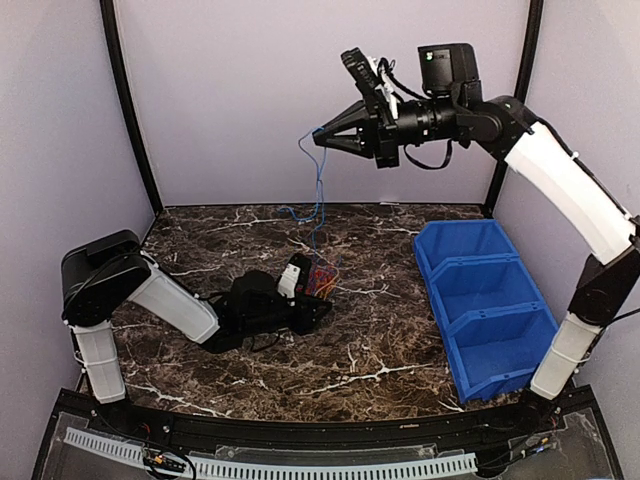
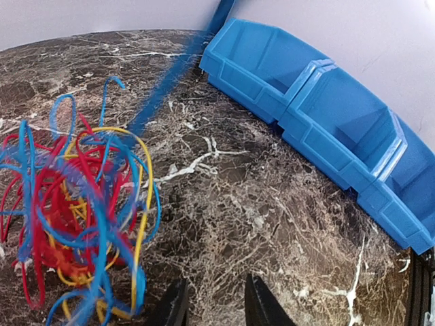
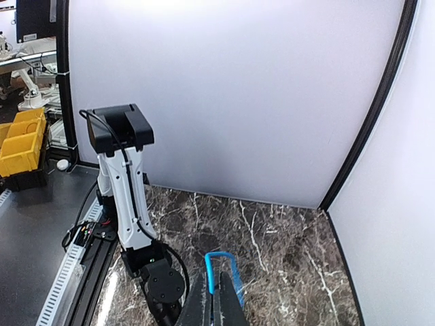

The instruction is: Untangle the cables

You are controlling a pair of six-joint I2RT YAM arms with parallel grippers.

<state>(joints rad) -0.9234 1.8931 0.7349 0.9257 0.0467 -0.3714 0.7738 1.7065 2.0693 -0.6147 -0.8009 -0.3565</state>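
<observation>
The cables lie as a knotted bundle [image 1: 322, 276] of blue, red, yellow and orange wires on the marble table [image 1: 380, 340]. One blue cable [image 1: 318, 190] rises from the bundle to my right gripper [image 1: 321, 137], which is raised high and shut on it. In the right wrist view a loop of the blue cable [image 3: 211, 272] sticks out past the closed right gripper [image 3: 217, 309]. My left gripper [image 1: 316, 306] sits low by the bundle. In the left wrist view the left gripper [image 2: 214, 305] is open over bare marble, with the bundle [image 2: 75, 210] to its left and the blue cable [image 2: 170, 88] slanting upward.
A row of blue bins [image 1: 485, 290] stands on the right side of the table, also seen as the blue bins [image 2: 319, 102] in the left wrist view. White walls with black posts close off the back and sides.
</observation>
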